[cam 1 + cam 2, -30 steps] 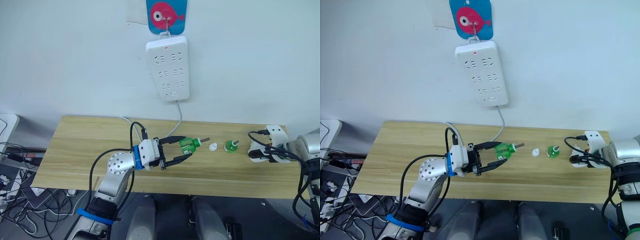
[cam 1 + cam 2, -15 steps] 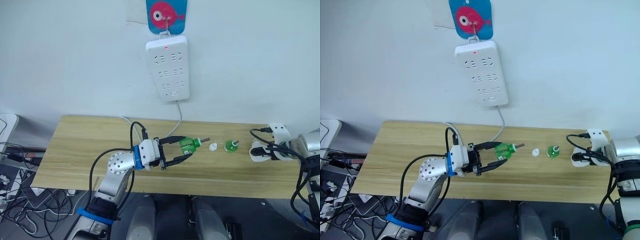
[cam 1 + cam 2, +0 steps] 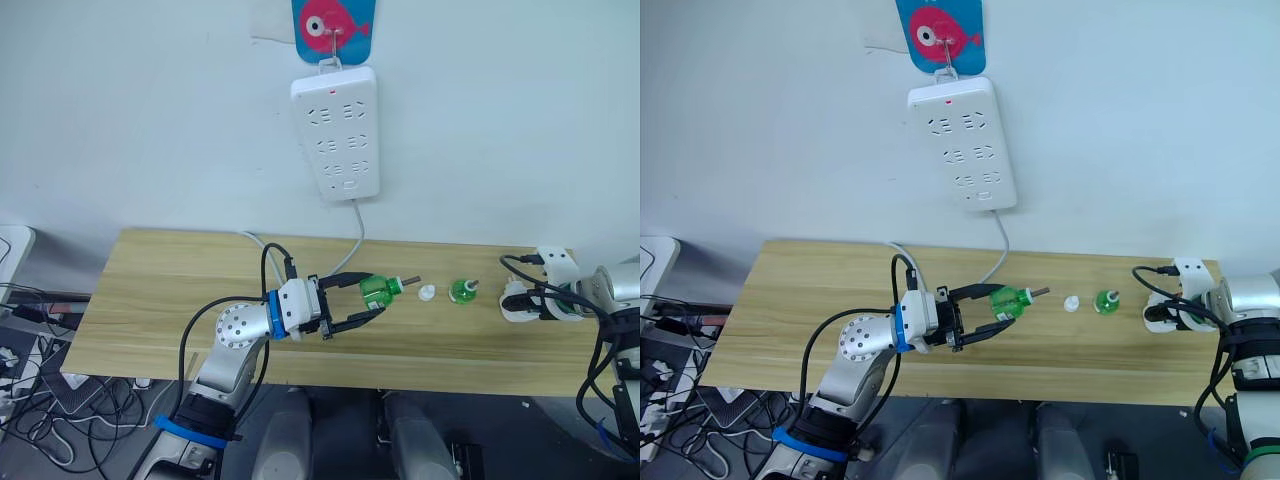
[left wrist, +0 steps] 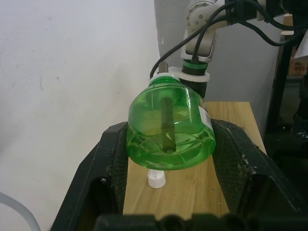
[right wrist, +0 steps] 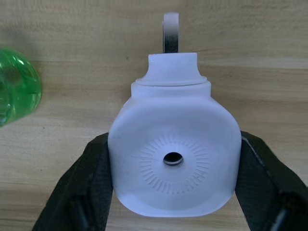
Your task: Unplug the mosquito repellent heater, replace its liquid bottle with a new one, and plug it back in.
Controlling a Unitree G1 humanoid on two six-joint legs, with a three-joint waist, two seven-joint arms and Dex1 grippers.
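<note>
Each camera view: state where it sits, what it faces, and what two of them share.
Left and right eye views: head-mounted, looking down at the wooden table; both arms show.
Left wrist view: along the left tool clamping a clear green liquid bottle.
Right wrist view: along the right tool closing on the small white rounded plug-in heater.
Shared: both wrist views catch the table; the left one also shows the right arm.

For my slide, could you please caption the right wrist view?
Right gripper closes on the white mosquito repellent heater on the wooden table.
</note>
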